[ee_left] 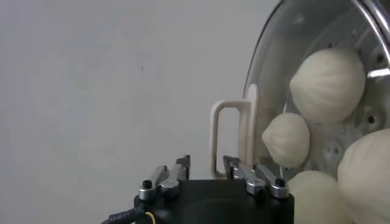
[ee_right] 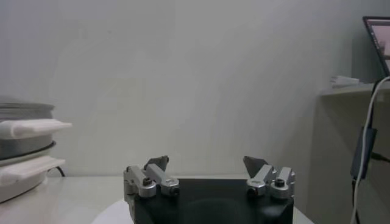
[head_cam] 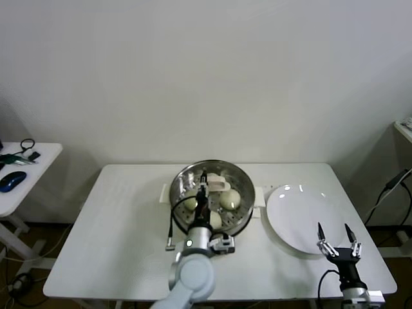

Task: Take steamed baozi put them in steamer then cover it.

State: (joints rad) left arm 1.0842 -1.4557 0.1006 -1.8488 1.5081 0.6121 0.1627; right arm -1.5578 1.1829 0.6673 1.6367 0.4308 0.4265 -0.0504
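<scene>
The steamer (head_cam: 242, 177) stands at the table's middle back on its cream base. The clear glass cover (ee_left: 271, 64) lies on it, and its cream handle (ee_left: 250, 125) stands upright. Several cream-white baozi (head_cam: 230, 199) show through the glass, also in the left wrist view (ee_left: 328, 76). My left gripper (head_cam: 203, 185) hangs over the cover. In its wrist view (ee_left: 206, 162) it is open, with the fingertips at either side of one end of the handle, not pressing it. My right gripper (head_cam: 335, 230) is open and empty at the plate's near edge.
A flat white plate (head_cam: 302, 215) lies to the right of the steamer, bare. The steamer's side handle (ee_right: 30, 128) shows in the right wrist view. A small side table (head_cam: 29, 161) with a blue mouse (head_cam: 13, 181) stands at the far left.
</scene>
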